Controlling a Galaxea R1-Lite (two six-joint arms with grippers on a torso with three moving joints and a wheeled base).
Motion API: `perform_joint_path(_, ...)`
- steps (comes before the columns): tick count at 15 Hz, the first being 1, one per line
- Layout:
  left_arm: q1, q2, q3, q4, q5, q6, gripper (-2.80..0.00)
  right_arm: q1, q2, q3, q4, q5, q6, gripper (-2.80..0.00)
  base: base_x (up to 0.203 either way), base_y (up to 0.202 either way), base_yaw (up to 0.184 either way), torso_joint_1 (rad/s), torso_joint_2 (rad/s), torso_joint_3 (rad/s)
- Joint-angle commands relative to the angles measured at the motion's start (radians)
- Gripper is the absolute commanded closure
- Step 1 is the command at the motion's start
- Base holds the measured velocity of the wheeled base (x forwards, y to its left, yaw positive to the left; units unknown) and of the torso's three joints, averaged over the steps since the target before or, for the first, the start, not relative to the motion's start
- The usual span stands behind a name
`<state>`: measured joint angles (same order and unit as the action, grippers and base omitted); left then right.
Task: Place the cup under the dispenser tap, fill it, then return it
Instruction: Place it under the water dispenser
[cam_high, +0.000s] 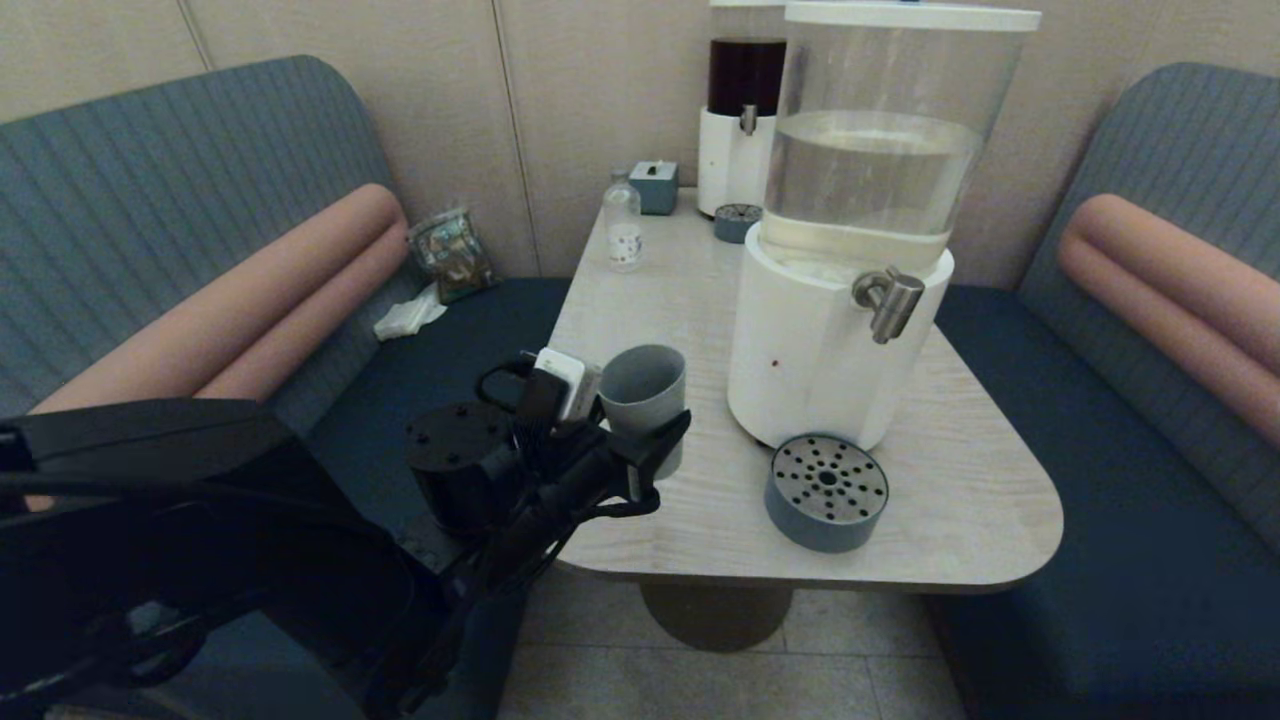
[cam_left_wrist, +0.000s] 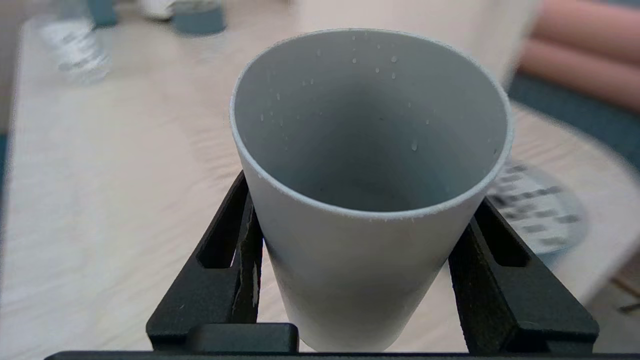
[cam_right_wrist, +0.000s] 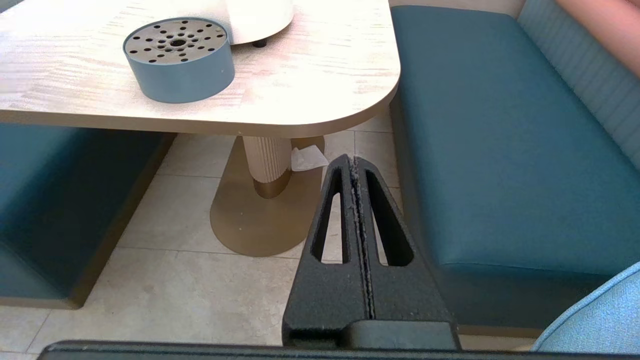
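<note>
Table (cam_high: 950, 500): 1, pale wood-grain top, rounded corners, pedestal base, set between 2 blue benches. Cup (cam_high: 645, 395): 1, grey-blue tapered tumbler, no handle, upright, at table's near-left edge, well left of the big dispenser; inside shows scattered droplets on the wall in left wrist view, no liquid level discernible. Left gripper (cam_high: 655, 440): 1, black, clamped on the cup w/ 1 finger pressed to each side of the lower body; fingers (cam_left_wrist: 505, 295) flank the cup (cam_left_wrist: 370, 150) symmetrically. Cannot tell whether cup base touches the tabletop or sits just above it. Dispensers: 2. Large one (cam_high: 840, 330): white base, clear tank approx. half full of clear liquid, white lid, centre-right of table. Dispenser tap (cam_high: 888, 298): 1, brushed steel, angled down, on front-right of the white base; near drip tray under it. Small dispenser (cam_high: 740, 120): white base, dark liquid, own small tap, at far end of table. Drip trays: 2, round grey-blue w/ perforated metal tops; near one (cam_high: 827, 492) at foot of large dispenser, below the tap; far one (cam_high: 738, 222) in front of small dispenser. Clear bottle (cam_high: 623, 233): 1, white label, far-left of table. Small blue box (cam_high: 654, 186): 1, beside bottle. Right gripper (cam_right_wrist: 356, 165): 1, fingers pressed together, holding nothing, parked low off the table's near-right corner, above the floor.
</note>
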<state>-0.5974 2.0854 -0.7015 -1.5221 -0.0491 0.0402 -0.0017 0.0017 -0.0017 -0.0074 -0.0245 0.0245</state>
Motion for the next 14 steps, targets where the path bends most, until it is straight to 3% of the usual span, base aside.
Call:
perform_joint_path(1, -0.037, -0.039, 0.009, -0.008, 0.005, 0.000, 0.00, 0.000, 0.000, 0.000, -0.001, 0.000, 0.000, 0.00, 0.000, 0.000, 0.000, 0.000, 0.00, 0.000)
perform_joint_path(9, -0.188, -0.073, 0.071, -0.008, 0.078, 0.002, 0.00, 0.000, 0.000, 0.000, 0.000, -0.002, 0.000, 0.00, 0.000, 0.000, 0.000, 0.000, 0.00, 0.000)
perform_joint_path(14, -0.228, -0.007, 0.010, -0.008, 0.083, 0.002, 0.00, 0.000, 0.000, 0.000, 0.000, 0.000, 0.000, 0.00, 0.000, 0.000, 0.000, 0.000, 0.00, 0.000)
